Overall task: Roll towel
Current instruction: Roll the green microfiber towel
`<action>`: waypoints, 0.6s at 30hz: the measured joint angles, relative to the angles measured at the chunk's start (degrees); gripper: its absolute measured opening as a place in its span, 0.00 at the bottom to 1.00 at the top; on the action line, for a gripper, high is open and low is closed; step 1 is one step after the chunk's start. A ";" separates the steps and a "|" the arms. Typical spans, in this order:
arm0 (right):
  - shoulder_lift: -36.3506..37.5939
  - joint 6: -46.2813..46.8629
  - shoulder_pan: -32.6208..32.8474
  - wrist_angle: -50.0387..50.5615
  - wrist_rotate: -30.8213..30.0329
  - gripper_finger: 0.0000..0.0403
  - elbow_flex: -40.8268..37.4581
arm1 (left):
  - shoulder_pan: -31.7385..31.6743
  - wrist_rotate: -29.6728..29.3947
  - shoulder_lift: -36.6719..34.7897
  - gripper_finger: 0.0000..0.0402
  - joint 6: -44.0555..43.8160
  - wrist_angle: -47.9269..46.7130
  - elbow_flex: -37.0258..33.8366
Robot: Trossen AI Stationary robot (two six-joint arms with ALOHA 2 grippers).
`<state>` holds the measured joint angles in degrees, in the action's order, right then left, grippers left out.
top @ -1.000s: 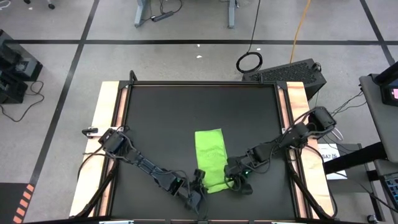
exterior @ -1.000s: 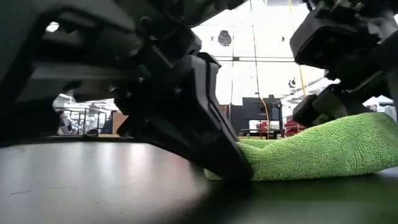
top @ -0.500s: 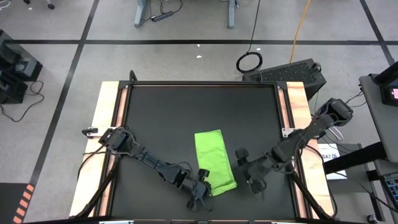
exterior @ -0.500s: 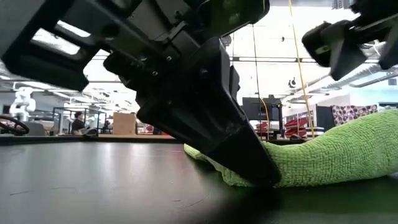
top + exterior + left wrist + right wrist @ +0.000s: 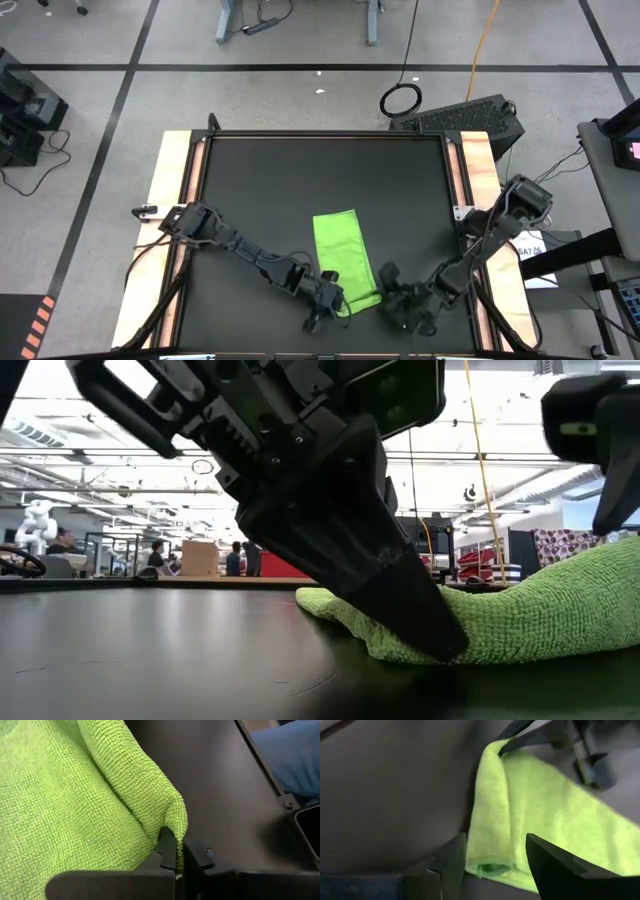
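Black matting covers the bench (image 5: 300, 190), pale wood strips running down both sides, grey taped floor all around it. Beyond the far edge, the low view looks into a bright hall with people standing well back.

Down on the near half of the bench lies the towel (image 5: 343, 258), lime green, folded into a long narrow strip that runs from the middle of the mat toward the near edge. Its near end is bunched and lifted a little off the surface, as the low view shows (image 5: 520, 615).

Left tool (image 5: 330, 298) is right at the towel's near-left corner, arm reaching in low from the left side. It is clamped tight on the cloth: in the left wrist view the two dark fingers (image 5: 169, 851) pinch a fold of the green fabric (image 5: 75, 795) between them, the material draping away over the mat.

Right tool (image 5: 400, 305) sits just beside the towel's near-right corner, arm coming in from the right side of the bench. Its fingers (image 5: 451, 862) are spread wide and holding nothing; in the right wrist view the towel's folded end (image 5: 520, 815) lies just ahead of the gap between them, and the left tool is visible farther off at the other corner.
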<state>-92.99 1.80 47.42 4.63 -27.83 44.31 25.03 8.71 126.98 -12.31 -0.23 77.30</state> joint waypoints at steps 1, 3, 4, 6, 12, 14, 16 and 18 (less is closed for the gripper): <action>-0.56 -0.15 0.67 -0.24 -1.86 0.49 0.19 | -0.18 0.64 0.02 0.01 -0.55 0.12 -0.01; -1.48 -0.46 1.75 -0.17 -3.87 0.49 0.42 | -0.62 2.03 0.04 0.01 -1.17 0.26 -0.01; -1.98 -0.54 2.16 -0.20 -4.63 0.49 0.62 | -0.80 2.57 0.04 0.01 -1.57 0.32 -0.01; -2.92 -0.66 2.93 -0.21 -5.40 0.49 1.04 | -1.20 3.39 0.07 0.01 -2.40 0.36 -0.01; -5.52 -1.25 3.98 -1.47 -6.74 0.49 1.38 | -2.48 6.78 0.15 0.01 -3.92 1.78 -0.09; -6.36 -1.45 4.09 -1.49 -6.89 0.49 1.38 | -2.57 7.12 0.15 0.01 -3.94 2.27 -0.09; -7.32 -1.41 4.04 -1.45 -6.96 0.49 1.38 | -2.69 7.68 0.15 0.01 -3.93 2.84 -0.09; -8.25 -1.37 3.91 -1.45 -7.01 0.49 1.38 | -2.69 7.98 0.15 0.01 -3.96 3.02 -0.07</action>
<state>-101.24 0.43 51.33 3.18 -34.84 45.69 22.35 16.69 127.13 -16.27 2.79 77.23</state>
